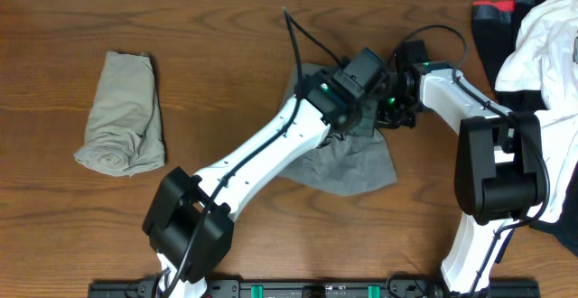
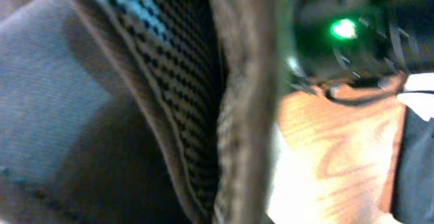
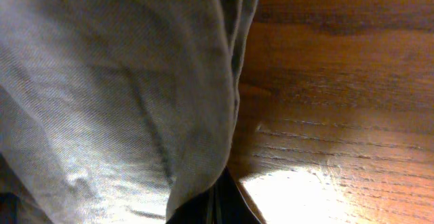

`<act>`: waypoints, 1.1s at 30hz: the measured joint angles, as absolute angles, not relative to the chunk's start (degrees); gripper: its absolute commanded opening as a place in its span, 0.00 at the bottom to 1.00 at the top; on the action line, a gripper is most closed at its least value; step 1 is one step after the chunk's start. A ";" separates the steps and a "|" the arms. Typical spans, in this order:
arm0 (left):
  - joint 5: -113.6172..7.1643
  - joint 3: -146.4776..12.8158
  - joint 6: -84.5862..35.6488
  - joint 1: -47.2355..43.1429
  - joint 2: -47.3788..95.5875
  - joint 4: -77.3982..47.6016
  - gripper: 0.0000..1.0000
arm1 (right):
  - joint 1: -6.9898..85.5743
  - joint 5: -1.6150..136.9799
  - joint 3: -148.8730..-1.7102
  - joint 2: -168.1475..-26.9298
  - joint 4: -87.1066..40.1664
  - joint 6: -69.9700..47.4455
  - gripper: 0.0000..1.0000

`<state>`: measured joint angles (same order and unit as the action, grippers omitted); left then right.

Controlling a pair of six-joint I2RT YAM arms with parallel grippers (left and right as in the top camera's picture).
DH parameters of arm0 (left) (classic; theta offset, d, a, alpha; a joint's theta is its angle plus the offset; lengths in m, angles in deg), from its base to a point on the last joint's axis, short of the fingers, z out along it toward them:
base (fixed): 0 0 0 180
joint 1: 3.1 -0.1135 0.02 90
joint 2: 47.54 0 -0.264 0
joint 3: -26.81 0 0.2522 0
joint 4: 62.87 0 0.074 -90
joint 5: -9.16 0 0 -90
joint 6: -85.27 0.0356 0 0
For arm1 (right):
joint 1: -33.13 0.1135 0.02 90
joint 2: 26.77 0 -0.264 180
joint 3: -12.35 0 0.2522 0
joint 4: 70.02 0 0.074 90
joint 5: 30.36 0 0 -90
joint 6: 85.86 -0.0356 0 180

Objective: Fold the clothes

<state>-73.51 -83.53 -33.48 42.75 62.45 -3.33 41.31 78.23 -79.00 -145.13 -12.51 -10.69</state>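
The grey shorts (image 1: 348,167) lie crumpled at the table's middle, their upper edge lifted between the two arms. My left gripper (image 1: 368,99) is shut on that edge. In the left wrist view grey cloth (image 2: 61,95) and a mesh lining (image 2: 176,81) fill the left and middle of the frame and hide the fingers. From the right, my right gripper (image 1: 395,107) reaches in lower, close to the table. Its dark fingertips (image 3: 224,207) are pinched shut on the grey fabric (image 3: 108,95). The khaki shorts (image 1: 122,113) lie folded in a bundle at the left, away from both grippers.
At the right edge of the wooden table (image 1: 226,27) is a pile with a white garment (image 1: 546,45) and a dark piece with a red band (image 1: 497,13). The right arm's base (image 1: 497,167) stands beside that pile.
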 measured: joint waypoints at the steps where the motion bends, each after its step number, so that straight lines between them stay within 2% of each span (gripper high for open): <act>1: -73.55 -83.53 -33.46 43.23 62.45 -3.35 0.15 | 41.31 78.23 -79.00 -145.13 -12.51 -10.69 0.01; 3: -73.75 -83.53 -33.31 43.67 62.45 -3.43 0.30 | 41.31 78.23 -79.00 -145.13 -12.49 -10.69 0.01; 4: -73.90 -83.53 -33.75 43.89 62.45 -3.59 0.46 | 41.31 78.23 -79.00 -145.13 -12.47 -10.69 0.01; 5: -73.95 -83.53 -33.59 43.91 62.45 -3.76 0.54 | 41.31 78.23 -79.00 -145.13 -12.42 -10.69 0.01; 8: -74.14 -83.53 -33.66 44.00 62.45 -3.94 0.68 | 41.31 78.05 -79.00 -145.13 -11.96 -10.69 0.01; 15: -75.24 -83.53 -32.24 43.47 62.45 -2.17 0.68 | 41.23 76.17 -79.39 -145.13 -10.06 -10.39 0.01; 22: -77.01 -83.53 -31.43 38.03 62.45 4.67 0.69 | 38.01 75.82 -79.48 -145.04 -8.73 -9.16 0.04; 27: -78.65 -83.53 -31.06 31.82 62.45 9.61 0.73 | 32.51 79.04 -79.11 -144.56 -8.97 -5.05 0.17; 31: -78.86 -83.53 -29.88 26.49 62.43 10.93 0.76 | 29.86 85.51 -78.25 -142.20 -8.92 0.08 0.40; 32: -78.65 -83.53 -29.22 25.50 62.45 10.90 0.77 | 29.95 87.36 -78.23 -141.24 -8.90 1.41 0.44; 33: -78.17 -83.53 -28.28 24.48 62.45 10.86 0.79 | 30.28 89.70 -78.23 -139.95 -8.92 2.57 0.43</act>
